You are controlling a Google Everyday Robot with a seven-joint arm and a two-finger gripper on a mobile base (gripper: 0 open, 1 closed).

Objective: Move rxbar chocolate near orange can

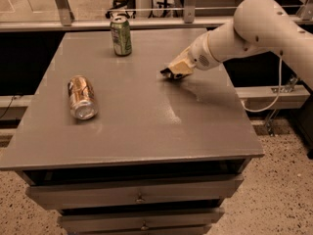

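Grey table (146, 131) is seen from the near side, with drawers (137, 192) below the top. Orange can (82, 97) is laid on its side at the left, silver top turned toward the near edge. Green can (121, 35) is stood upright by the far edge, left of centre. White arm (254, 28) is extended in from the right. Gripper (172, 71) is held low over the tabletop, right of centre, well apart from both cans. A small dark shape (165, 73) is seen at its tip, at or just above the surface. Whether it is the snack bar cannot be told.
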